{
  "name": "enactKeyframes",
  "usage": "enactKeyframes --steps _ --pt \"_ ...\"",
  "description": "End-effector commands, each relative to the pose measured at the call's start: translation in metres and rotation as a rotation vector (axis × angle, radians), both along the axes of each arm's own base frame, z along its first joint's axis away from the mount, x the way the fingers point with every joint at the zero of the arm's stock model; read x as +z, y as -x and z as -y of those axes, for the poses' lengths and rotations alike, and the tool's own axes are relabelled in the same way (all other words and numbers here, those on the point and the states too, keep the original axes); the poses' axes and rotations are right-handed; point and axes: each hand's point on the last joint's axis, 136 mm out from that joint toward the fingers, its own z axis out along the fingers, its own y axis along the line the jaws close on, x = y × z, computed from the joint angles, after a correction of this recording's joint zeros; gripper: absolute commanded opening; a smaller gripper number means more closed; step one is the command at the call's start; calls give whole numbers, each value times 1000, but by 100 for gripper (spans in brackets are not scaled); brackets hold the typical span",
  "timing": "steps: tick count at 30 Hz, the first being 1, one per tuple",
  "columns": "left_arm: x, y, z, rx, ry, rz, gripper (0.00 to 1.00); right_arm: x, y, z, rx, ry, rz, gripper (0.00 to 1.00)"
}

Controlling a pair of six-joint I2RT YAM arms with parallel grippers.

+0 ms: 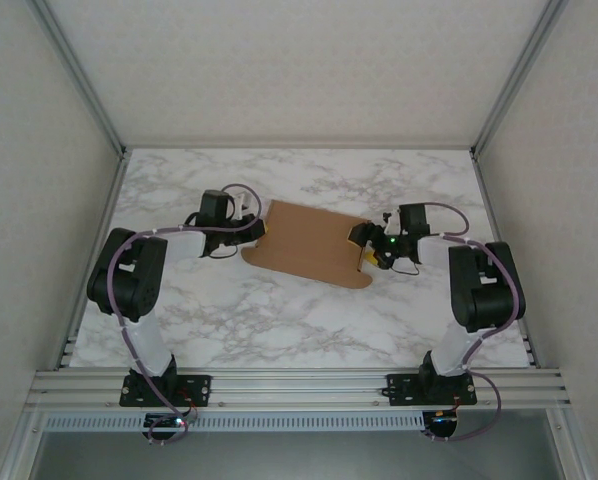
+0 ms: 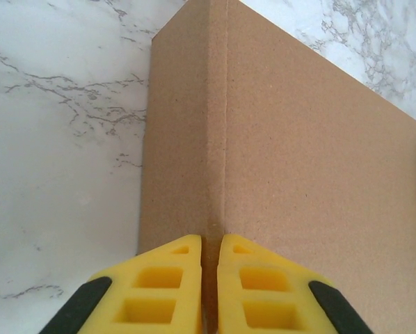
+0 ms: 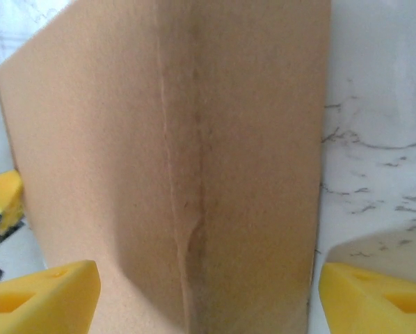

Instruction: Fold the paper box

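The paper box [image 1: 309,245] is lying mid-desk [image 1: 279,320] between the two arms, a brown cardboard sheet with one scored crease along its left edge and another along its right. The left jaws are sitting nearly closed, pinching the near end of the left crease. The right jaws are standing wide open at the right crease, one pad on each side of the ridge, neither appearing to touch it.

The step in hand is probably sharpening these folds. It would be done well by keeping the left pinch firm as an anchor and centring the right jaws squarely over their score line before closing. That way the panels are meeting along each crease rather than buckling beside it, and the sheet is not sliding on the smooth marble.
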Motion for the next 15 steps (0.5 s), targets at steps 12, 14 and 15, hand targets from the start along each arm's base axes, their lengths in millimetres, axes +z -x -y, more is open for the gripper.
enactKeyframes --steps 12,14,15 --pt "-79 52 -21 4 -89 -271 0 45 -9 -55 57 -336 82 73" --pt "-78 52 -20 3 -84 -269 0 51 -8 -58 55 -355 91 71" --pt "-76 51 -19 2 -78 -265 0 53 -7 -58 55 -353 90 69"
